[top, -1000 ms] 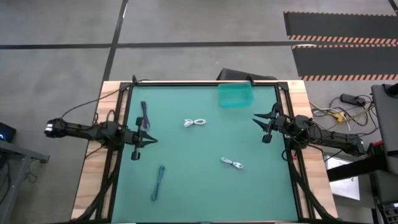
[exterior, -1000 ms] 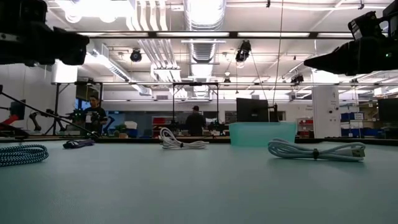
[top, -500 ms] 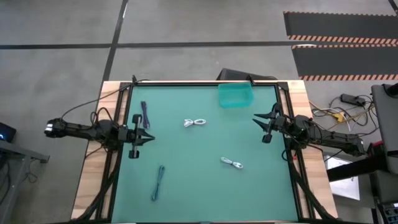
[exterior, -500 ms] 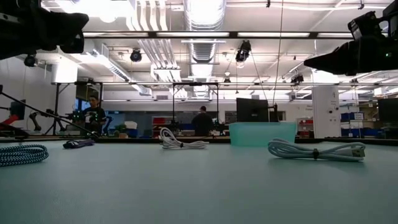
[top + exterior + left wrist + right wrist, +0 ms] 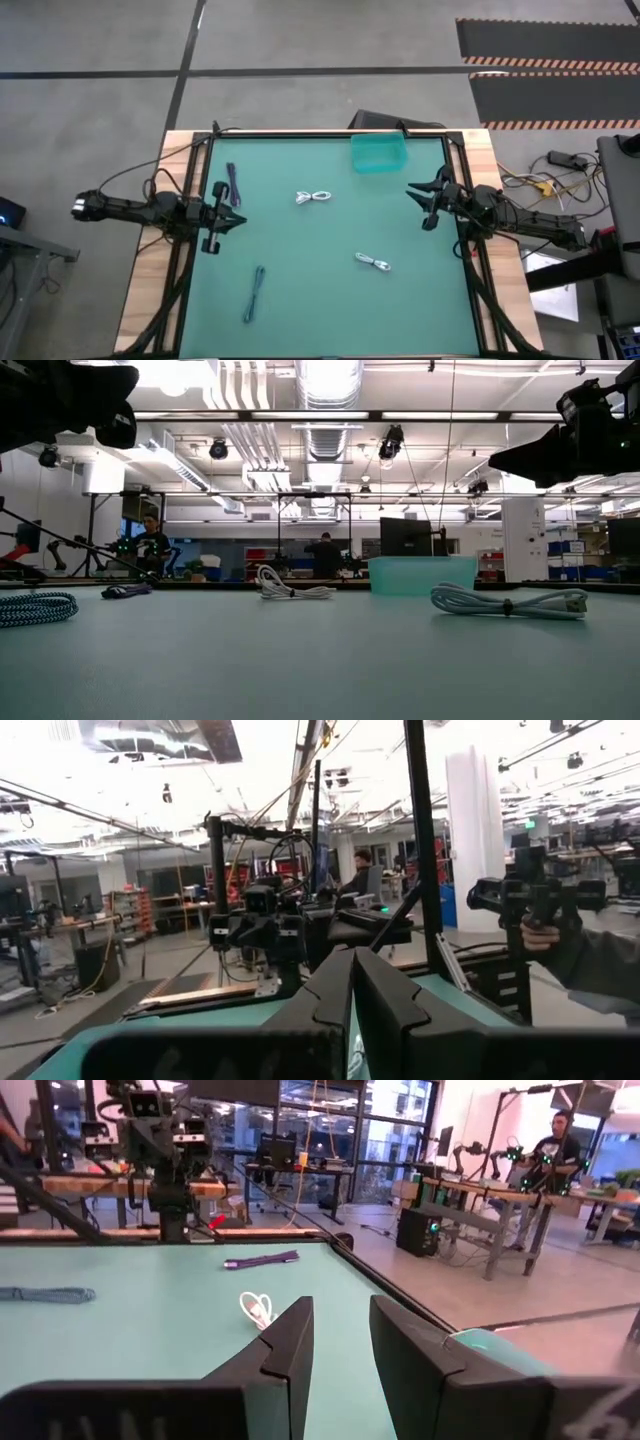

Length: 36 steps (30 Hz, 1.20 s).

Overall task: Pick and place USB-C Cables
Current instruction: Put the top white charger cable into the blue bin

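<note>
Four cables lie on the green table (image 5: 330, 290) and both grippers hold nothing.

The left gripper (image 5: 238, 221) hangs above the table's left side, and its jaws are almost closed. Near to far from those jaws: the blue-grey cable (image 5: 255, 293) lies on the near side of them, the purple-black cable (image 5: 234, 184) just beyond them. The right gripper (image 5: 414, 195) hangs at the right side with jaws a little open. One white cable (image 5: 373, 263) lies nearer than its jaws, one white cable (image 5: 316, 197) between the two grippers. One teal bin (image 5: 379, 153) sits farthest, past the right jaws. That makes two white cables and two dark ones.
</note>
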### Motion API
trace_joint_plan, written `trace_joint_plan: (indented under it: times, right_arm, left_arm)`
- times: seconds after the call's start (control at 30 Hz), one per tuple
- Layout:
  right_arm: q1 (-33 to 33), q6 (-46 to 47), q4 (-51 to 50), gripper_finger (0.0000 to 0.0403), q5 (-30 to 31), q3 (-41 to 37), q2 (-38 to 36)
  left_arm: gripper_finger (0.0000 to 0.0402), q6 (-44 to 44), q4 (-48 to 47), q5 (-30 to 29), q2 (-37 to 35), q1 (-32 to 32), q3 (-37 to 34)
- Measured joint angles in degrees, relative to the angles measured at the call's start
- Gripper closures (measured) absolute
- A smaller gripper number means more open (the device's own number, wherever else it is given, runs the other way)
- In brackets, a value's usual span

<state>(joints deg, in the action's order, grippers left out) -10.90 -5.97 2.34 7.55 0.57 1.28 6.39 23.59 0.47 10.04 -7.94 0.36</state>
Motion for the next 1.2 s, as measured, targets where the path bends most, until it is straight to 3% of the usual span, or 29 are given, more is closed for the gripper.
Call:
trace_joint_plan:
  times: [0.37,0.47,0.73,0.93,1.2]
  right_arm:
    - [-0.01,-3.38,3.48,0.0309,0.03,-0.01,-0.04]
    - [-0.02,-5.30,4.65,0.0309,0.02,0.01,-0.04]
    - [0.00,-9.26,8.17,0.0309,0.00,0.00,-0.09]
    - [-0.02,-11.89,8.74,0.0309,-0.02,0.00,-0.09]
    - [0.00,-12.65,8.71,0.0309,0.00,-0.01,-0.07]
  left_arm:
    - [0.0402,0.00,4.17,-2.80,0.49,0.00,0.00]
    - [0.0402,0.00,4.63,-5.94,0.69,0.00,0.00]
    - [0.0402,-6.07,4.72,-21.00,2.72,0.00,0.00]
    - [0.0402,-10.48,4.15,-25.33,6.63,0.02,0.72]
    - [0.0402,-13.13,4.45,-27.71,14.05,0.00,7.45]
